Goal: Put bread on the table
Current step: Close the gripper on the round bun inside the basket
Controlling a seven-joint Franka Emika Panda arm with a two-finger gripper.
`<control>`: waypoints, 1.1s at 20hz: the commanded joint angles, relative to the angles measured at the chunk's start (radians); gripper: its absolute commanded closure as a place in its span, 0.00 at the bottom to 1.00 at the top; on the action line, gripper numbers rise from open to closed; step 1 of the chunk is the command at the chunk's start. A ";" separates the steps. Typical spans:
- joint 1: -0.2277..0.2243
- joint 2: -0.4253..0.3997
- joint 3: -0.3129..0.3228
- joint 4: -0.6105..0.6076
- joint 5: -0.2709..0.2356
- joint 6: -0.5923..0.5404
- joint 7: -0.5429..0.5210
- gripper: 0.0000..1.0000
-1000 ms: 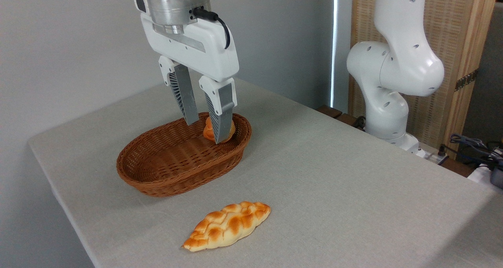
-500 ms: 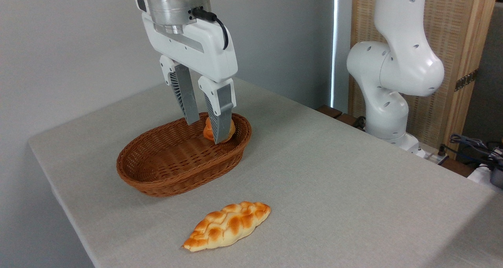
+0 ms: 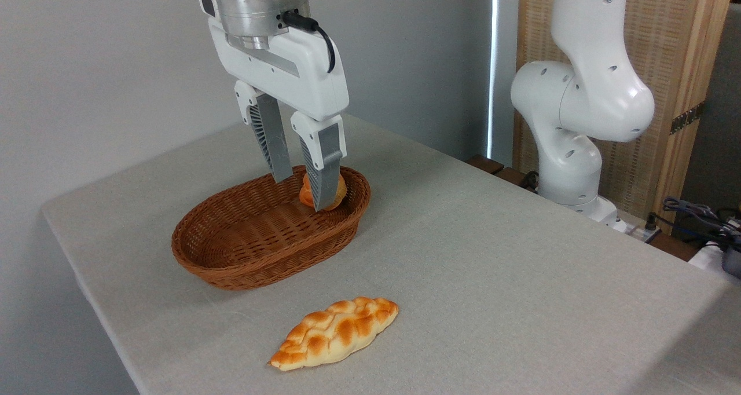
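The bread (image 3: 340, 189), a small orange-tan bun, lies at the right end of the brown wicker basket (image 3: 243, 264), partly hidden behind my near finger (image 3: 322, 169). My gripper (image 3: 301, 194) hangs over that end of the basket, open, its fingertips well above the rim on either side of the bun's left part. I cannot tell whether a finger touches the bun. The grey-beige table (image 3: 492, 250) carries the basket.
A longer braided golden loaf (image 3: 336, 332) lies on the table in front of the basket, near the front edge. The arm's white base (image 3: 579, 123) stands off the table's back right. Cables (image 3: 694, 212) lie at the far right.
The gripper has not moved; its finger gap looks the same. The bun and the loaf have not moved.
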 commanded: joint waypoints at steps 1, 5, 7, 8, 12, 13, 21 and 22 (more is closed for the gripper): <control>0.001 -0.007 -0.022 0.000 -0.035 -0.027 0.012 0.00; 0.001 -0.042 -0.064 -0.075 -0.095 -0.015 -0.001 0.00; 0.001 -0.048 -0.100 -0.115 -0.098 -0.013 -0.026 0.00; 0.001 -0.050 -0.126 -0.138 -0.098 -0.013 -0.035 0.00; 0.001 -0.052 -0.219 -0.230 -0.135 0.065 -0.122 0.00; 0.001 -0.053 -0.243 -0.250 -0.142 0.096 -0.155 0.00; 0.001 -0.045 -0.311 -0.341 -0.247 0.127 -0.195 0.00; 0.001 -0.044 -0.312 -0.350 -0.247 0.125 -0.195 0.00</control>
